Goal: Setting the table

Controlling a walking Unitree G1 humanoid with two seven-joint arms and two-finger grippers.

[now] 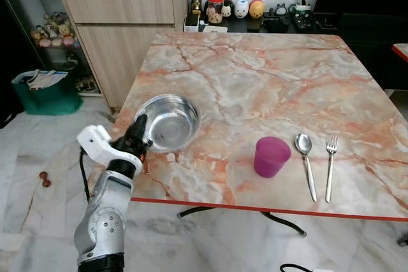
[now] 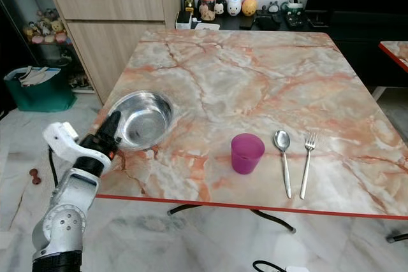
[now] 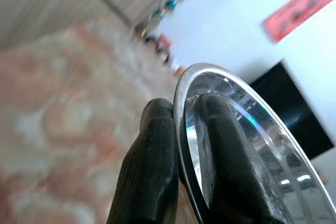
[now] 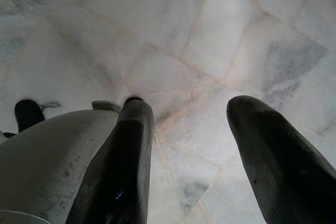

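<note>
Left gripper [image 1: 141, 133] pinched on the bowl [image 1: 169, 121] rim, lower left of the frame near the table [image 1: 268, 74] edge. Thin-rim grip: could slip or tip floorward. Right gripper [image 4: 191, 156] spread wide, holding nothing.

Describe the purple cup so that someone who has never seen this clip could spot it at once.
Start from the marble table with the red edge. Along its near edge, the steel bowl held at the rim by the left hand sits to the left; a spoon and fork lie to the right. The purple cup stands upright between them, the only coloured item.
</note>
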